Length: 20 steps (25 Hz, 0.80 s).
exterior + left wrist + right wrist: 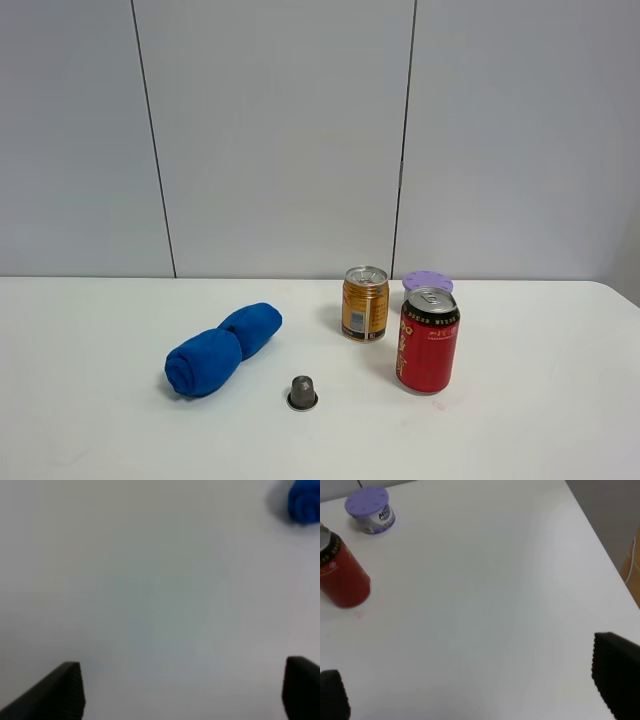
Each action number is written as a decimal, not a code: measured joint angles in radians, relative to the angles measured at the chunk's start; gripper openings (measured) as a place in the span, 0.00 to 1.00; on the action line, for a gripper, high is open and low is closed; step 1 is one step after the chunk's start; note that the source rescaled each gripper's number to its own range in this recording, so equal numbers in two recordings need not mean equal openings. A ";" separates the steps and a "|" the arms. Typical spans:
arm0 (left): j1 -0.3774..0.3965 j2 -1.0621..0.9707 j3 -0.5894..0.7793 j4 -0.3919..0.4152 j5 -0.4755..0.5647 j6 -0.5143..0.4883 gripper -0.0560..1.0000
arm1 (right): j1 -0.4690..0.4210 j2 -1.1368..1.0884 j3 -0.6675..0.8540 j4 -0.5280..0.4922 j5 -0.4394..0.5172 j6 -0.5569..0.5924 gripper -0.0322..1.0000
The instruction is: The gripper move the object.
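The short gold can [365, 303] with a silver top stands upright on the white table [540, 400], just left of and behind the taller red can [428, 340]. No arm or gripper shows in the exterior high view. My left gripper [182, 692] is open over bare table, its black fingertips [60, 692] wide apart, with the blue cloth [304, 502] far off at the frame corner. My right gripper [475, 690] is open over bare table, with the red can [340, 575] well away from it. The gold can shows in neither wrist view.
A blue rolled cloth [222, 348] lies left of the cans. A small grey thimble-shaped cup [302, 392] stands in front of them. A purple-lidded tub [428, 282] sits behind the red can, also in the right wrist view [369, 509]. The table's right edge [600, 545] is near.
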 joint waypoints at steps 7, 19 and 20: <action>0.001 -0.092 0.008 -0.008 -0.019 0.000 0.68 | 0.000 0.000 0.000 0.000 0.000 0.000 1.00; 0.001 -0.097 0.045 -0.012 -0.168 0.023 0.68 | 0.000 0.000 0.000 0.000 0.000 0.000 1.00; 0.001 -0.097 0.045 -0.012 -0.168 0.023 0.68 | 0.000 0.000 0.000 0.000 0.000 0.000 1.00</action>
